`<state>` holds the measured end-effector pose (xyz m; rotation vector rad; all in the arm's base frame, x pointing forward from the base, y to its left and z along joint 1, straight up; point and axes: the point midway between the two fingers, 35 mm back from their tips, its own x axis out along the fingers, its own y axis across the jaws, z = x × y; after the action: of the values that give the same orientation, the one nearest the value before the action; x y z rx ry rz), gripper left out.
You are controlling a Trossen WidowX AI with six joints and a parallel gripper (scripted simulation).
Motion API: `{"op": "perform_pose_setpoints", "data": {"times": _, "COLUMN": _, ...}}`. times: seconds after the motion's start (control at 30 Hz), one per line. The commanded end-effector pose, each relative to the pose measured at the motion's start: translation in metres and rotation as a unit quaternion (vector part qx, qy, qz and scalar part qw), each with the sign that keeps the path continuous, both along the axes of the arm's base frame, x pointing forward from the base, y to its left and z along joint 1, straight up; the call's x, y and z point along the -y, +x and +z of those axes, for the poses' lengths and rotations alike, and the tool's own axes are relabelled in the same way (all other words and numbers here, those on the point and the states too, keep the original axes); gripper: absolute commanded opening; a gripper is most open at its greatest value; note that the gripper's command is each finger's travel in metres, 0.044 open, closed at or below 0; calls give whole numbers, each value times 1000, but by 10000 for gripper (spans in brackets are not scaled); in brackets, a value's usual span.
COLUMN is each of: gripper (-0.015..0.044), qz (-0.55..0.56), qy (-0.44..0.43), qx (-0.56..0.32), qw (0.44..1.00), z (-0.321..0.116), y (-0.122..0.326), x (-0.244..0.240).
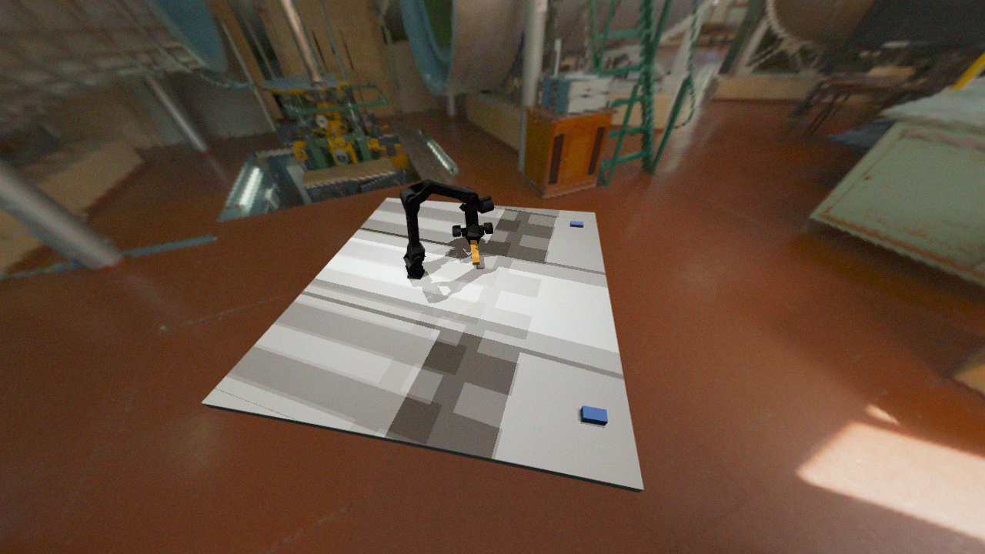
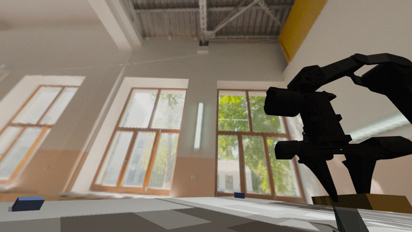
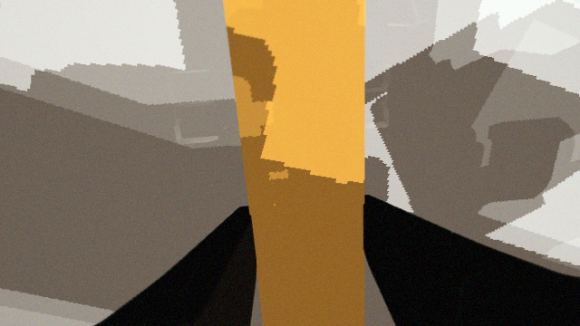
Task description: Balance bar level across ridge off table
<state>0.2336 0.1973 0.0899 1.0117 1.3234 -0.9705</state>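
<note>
Arm: I see my one black arm (image 1: 413,234) rising from its base, arching over at the elbow and dropping down to the wrist.
Wrist: I have it pointed straight down, pincer underneath.
Pincer (image 2: 347,196): both black fingers (image 2: 325,176) hang vertically, tips low.
Grip: I am clamped on the bar (image 3: 308,136), one finger pressed to each long side.
Wrist view: the two dark fingers flank the bar at the bottom edge.
</note>
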Motion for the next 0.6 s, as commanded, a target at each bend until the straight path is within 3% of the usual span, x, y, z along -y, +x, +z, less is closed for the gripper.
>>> {"op": "perform_pose_setpoints", "data": {"times": 0.0, "gripper": 0, "qz": 0, "qy": 1, "qx": -1, "qw": 1000, "z": -1, "y": 0, "x": 0}}
{"op": "perform_pose_setpoints", "data": {"times": 0.57, "gripper": 0, "qz": 0, "qy": 1, "qx": -1, "qw": 1000, "z": -3, "y": 0, "x": 0}}
